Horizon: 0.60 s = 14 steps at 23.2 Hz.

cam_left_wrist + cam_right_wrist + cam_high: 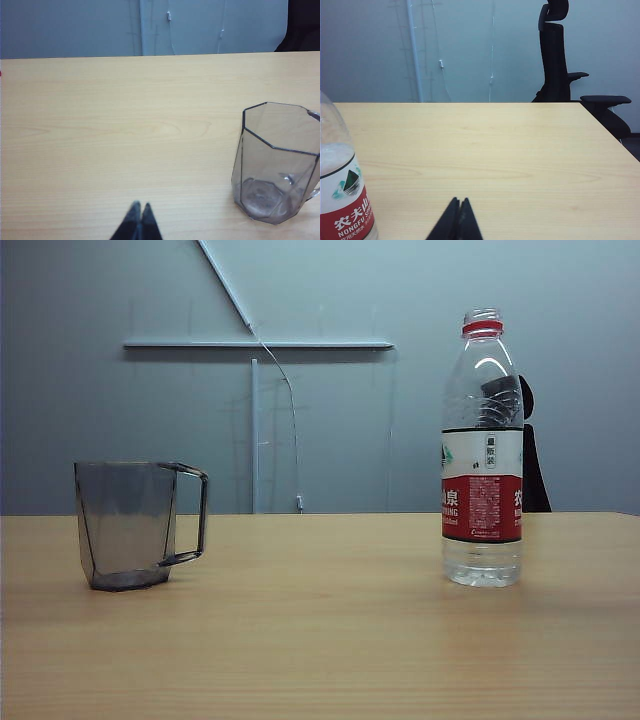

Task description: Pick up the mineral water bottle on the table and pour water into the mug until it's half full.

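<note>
Grey mug [128,525], bottle [482,455] upright on table [320,640], left fingers [138,212], right fingers [457,207] together

The light wood-grain tabletop [320,640] carries two things, well apart. The smoky-grey faceted mug [128,525] stands upright on its left side, handle toward the middle. The clear mineral water bottle [482,455] stands upright on the right.

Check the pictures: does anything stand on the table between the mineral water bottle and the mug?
Nothing visible does. Bare table lies between the mineral water bottle and the mug. The left gripper and right gripper, both shut, hold nothing.
</note>
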Each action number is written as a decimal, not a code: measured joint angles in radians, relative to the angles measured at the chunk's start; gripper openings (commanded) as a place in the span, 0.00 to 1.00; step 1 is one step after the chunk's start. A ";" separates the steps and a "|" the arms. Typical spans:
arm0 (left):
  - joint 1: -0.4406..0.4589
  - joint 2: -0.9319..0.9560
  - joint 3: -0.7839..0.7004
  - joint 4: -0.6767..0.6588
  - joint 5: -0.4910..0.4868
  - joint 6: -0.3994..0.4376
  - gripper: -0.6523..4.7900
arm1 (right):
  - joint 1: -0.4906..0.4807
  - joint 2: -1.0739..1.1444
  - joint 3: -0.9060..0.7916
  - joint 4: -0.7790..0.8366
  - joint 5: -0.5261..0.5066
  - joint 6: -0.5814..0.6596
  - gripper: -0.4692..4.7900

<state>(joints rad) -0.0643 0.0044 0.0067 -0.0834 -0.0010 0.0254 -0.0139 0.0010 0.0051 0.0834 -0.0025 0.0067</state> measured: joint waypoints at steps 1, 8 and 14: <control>0.000 0.000 0.000 0.000 0.000 0.000 0.12 | 0.000 0.000 0.000 0.000 0.000 0.000 0.09; 0.000 0.000 0.000 0.000 0.000 0.000 0.12 | 0.000 0.000 0.000 0.000 0.000 0.000 0.09; -0.082 0.000 0.000 0.000 -0.006 0.000 0.12 | 0.000 0.000 0.000 0.001 -0.053 0.076 0.09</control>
<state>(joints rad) -0.1463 0.0044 0.0067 -0.0834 -0.0071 0.0254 -0.0143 0.0013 0.0051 0.0845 -0.0555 0.0826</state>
